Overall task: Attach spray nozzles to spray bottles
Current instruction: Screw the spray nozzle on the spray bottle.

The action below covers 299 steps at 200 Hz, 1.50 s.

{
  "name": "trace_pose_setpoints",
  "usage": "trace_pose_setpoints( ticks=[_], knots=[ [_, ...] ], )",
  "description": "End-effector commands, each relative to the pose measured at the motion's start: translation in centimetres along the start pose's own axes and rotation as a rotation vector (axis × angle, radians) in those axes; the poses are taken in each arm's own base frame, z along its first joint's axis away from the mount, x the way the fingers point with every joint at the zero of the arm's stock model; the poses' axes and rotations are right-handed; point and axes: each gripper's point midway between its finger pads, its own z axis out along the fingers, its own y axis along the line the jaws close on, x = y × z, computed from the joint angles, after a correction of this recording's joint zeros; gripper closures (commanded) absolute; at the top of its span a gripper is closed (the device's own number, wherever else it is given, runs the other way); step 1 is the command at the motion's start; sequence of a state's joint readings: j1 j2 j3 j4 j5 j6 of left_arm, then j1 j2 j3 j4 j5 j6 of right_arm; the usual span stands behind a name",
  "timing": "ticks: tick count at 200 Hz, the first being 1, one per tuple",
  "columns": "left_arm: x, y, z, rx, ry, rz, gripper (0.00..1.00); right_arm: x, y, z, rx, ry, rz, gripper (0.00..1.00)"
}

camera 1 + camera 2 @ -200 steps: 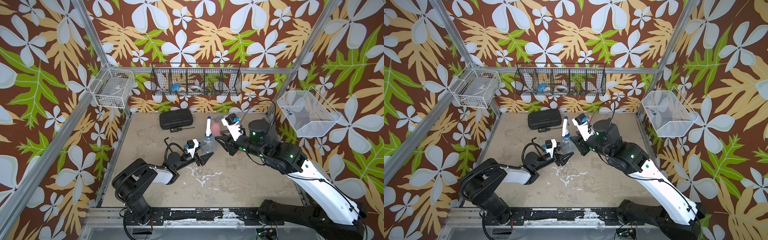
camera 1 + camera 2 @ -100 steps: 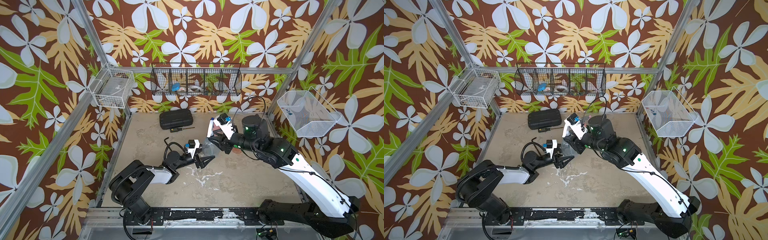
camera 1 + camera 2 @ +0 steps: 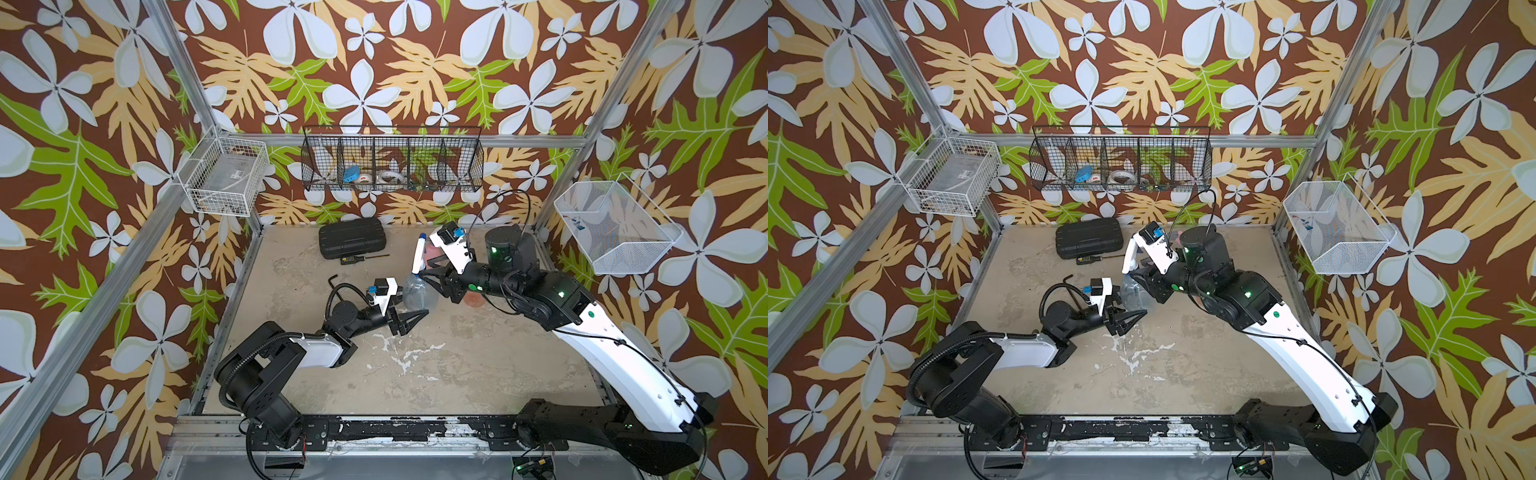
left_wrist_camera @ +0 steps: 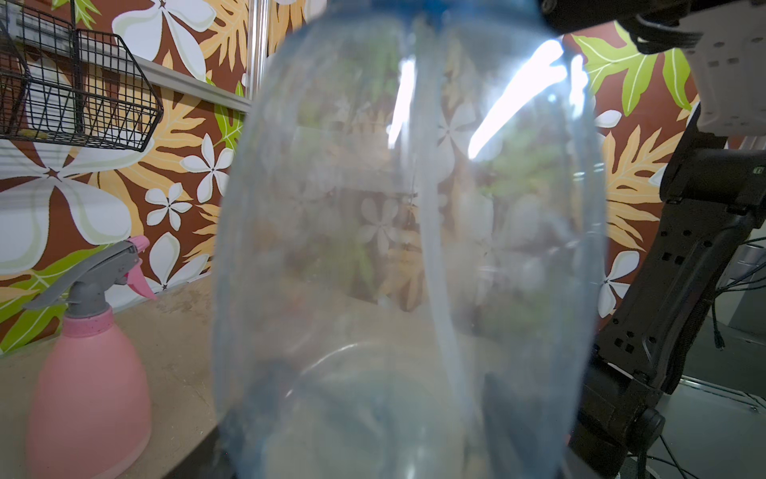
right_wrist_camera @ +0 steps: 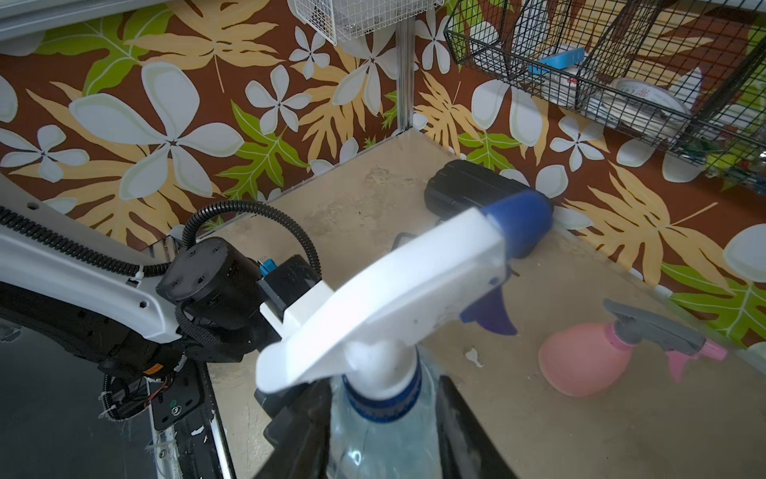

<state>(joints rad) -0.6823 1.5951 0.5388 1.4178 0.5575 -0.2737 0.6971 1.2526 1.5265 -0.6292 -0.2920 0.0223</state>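
The right gripper (image 5: 384,385) clamps the clear bottle (image 3: 419,293) below its collar, with the white-and-blue nozzle (image 3: 417,253) seated on the neck at mid-table (image 3: 457,353) — the left gripper (image 3: 417,316) is partly open, around the bottle's lower body.

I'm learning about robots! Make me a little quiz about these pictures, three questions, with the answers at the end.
1. True or false: the pink bottle already wears its grey and pink nozzle.
2. Pick one: where does the right end effector grip the clear bottle?
A) at its base
B) just below the white and blue nozzle
C) by the trigger
3. Fill the gap: the jaws of the left end effector are ____ (open or shut).

Key: 1 true. 2 B. 3 open.
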Motion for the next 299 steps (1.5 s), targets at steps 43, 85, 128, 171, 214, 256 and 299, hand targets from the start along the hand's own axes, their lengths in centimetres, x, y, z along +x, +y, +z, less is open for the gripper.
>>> trace_pose_setpoints(
  ticks=[43, 85, 128, 171, 214, 256, 299],
  knots=[
    [-1.1, -0.3, 0.0, 0.012, -0.035, 0.032, 0.53, -0.8, 0.7, 0.7, -0.053, -0.020, 0.020, 0.58],
    [-1.1, -0.3, 0.1, 0.013, -0.034, 0.035, 0.53, -0.8, 0.5, 0.8, -0.047, -0.017, 0.024, 0.55],
    [-1.1, -0.2, 0.1, 0.012, -0.033, 0.035, 0.53, -0.9, 0.5, 1.2, -0.049, -0.015, 0.031, 0.57],
    [-1.1, -0.2, 0.2, 0.011, -0.031, 0.036, 0.53, -0.8, 0.5, 1.3, -0.053, -0.014, 0.033, 0.63],
    [-1.0, -0.1, 0.3, 0.012, -0.031, 0.033, 0.54, -0.7, 0.6, 1.3, -0.055, -0.011, 0.034, 0.65],
    [-1.1, 0.0, 0.3, 0.008, -0.031, 0.033, 0.54, -0.5, 0.5, 1.3, -0.052, -0.001, 0.025, 0.72],
    [-1.1, 0.4, 0.1, -0.006, -0.029, 0.031, 0.54, 0.0, 0.3, 1.3, -0.038, 0.019, 0.009, 0.82]
  ],
)
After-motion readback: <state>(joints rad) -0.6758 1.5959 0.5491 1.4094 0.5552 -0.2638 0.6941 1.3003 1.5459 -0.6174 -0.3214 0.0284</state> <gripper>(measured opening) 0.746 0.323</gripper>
